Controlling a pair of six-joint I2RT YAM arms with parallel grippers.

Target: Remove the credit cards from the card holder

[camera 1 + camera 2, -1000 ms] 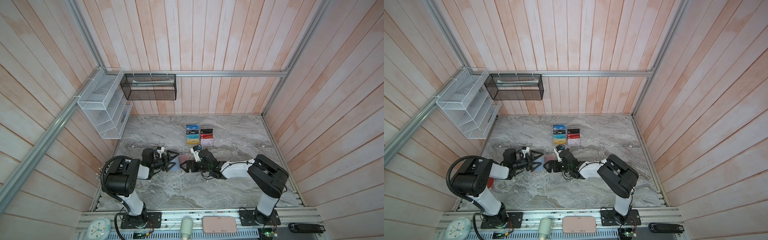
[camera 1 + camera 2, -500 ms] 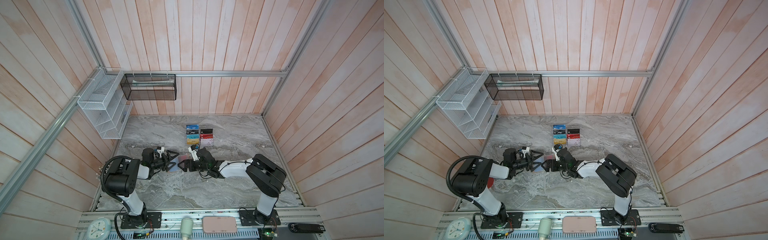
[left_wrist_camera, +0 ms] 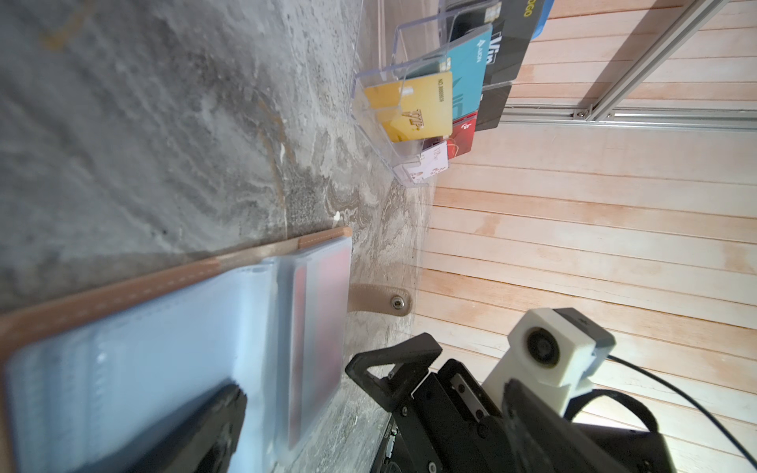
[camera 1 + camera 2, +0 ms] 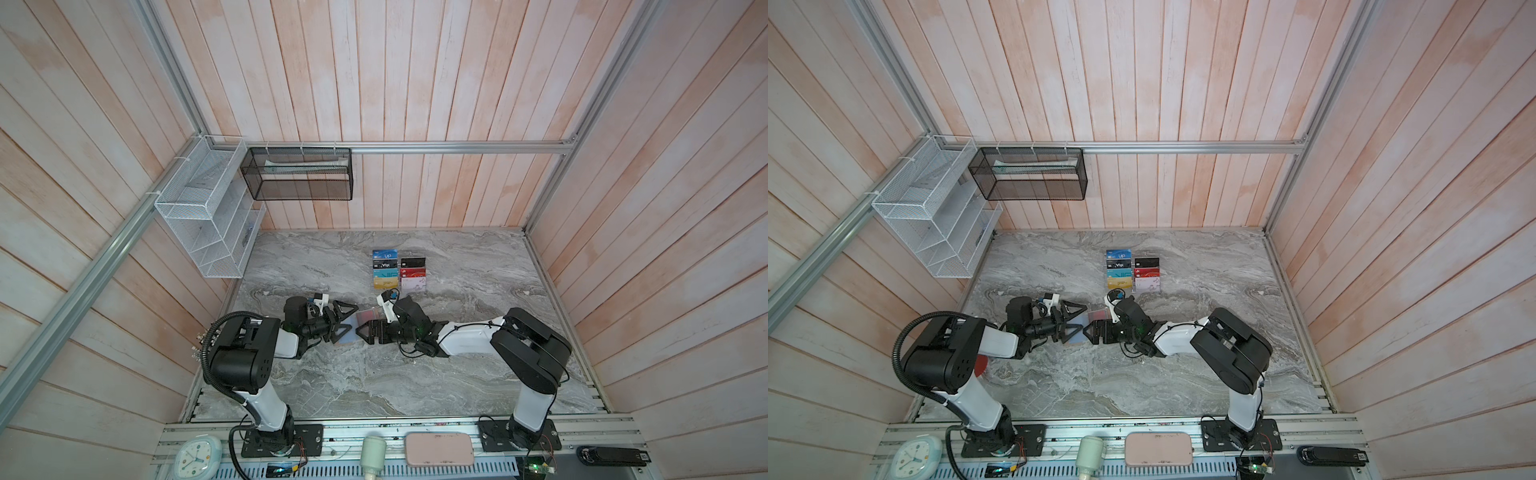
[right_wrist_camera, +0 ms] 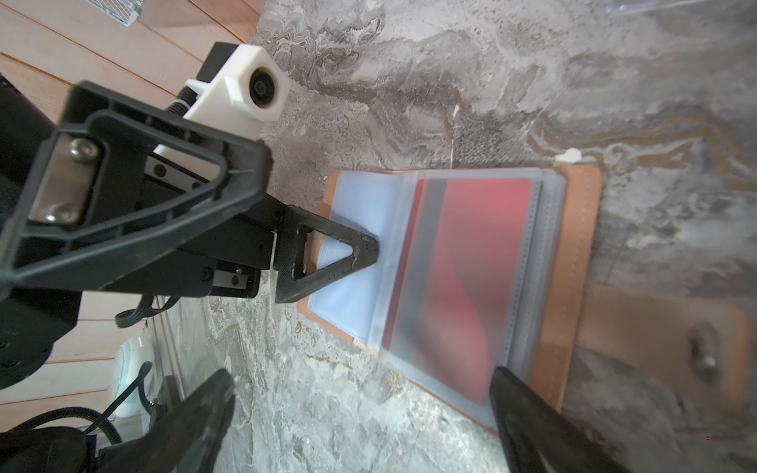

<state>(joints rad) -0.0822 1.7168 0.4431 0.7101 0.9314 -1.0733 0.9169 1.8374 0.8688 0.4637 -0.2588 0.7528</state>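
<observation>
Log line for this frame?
holder: open; red card: in holder; left gripper: jaws open, over holder; right gripper: jaws open, empty

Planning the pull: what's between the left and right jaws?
The open card holder, a red card in its clear sleeve. Clearest in the right wrist view, also both top views.

Grey marble-pattern tabletop [image 4: 457,374], flat and bare over most of its area. Two things lie on it.

Tan leather-look bifold card holder [image 5: 573,245] lies open and flat right between the two sets of jaws, pale blue lining and frosted sleeves facing up. One finger of the left gripper [image 4: 353,319] touches its blue page. The right gripper [image 5: 364,374] has its spread jaws over the opposite edge. Its snap tab [image 3: 379,301] lies flat on the marble on the right jaws' side.

Clear acrylic tiered rack of coloured cards [image 4: 399,270] stands beyond both jaws toward the back wall, apart from the holder.
</observation>
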